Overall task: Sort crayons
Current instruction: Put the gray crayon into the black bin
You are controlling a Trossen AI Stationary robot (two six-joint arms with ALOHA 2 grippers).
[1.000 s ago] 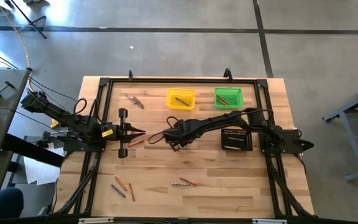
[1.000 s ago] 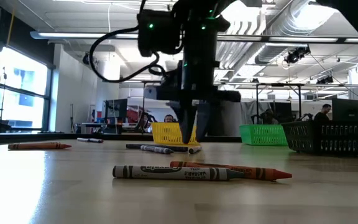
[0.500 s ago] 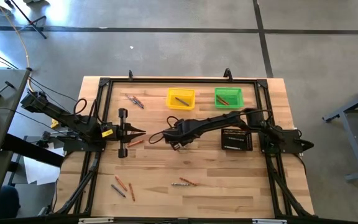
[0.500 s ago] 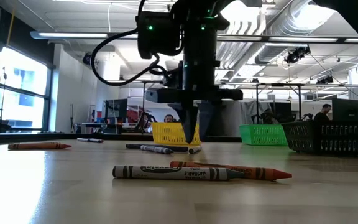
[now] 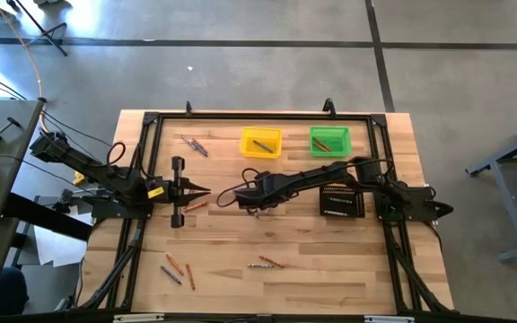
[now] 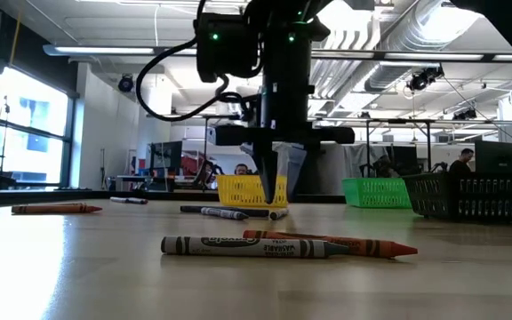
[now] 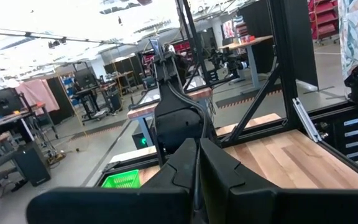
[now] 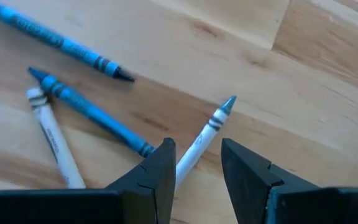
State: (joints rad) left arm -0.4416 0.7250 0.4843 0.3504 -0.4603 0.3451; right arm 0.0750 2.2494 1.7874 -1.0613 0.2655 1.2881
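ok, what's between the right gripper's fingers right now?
A white crayon with a grey-blue tip lies on the wood, running into the gap of the open right gripper. It is not clamped. The right wrist view shows this.

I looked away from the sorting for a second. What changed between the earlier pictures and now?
The right gripper turned slightly, nearly in place; its jaws are open astride a pale crayon, not yet gripping. The left gripper stayed shut and parked; the other crayons and both bins did not move.
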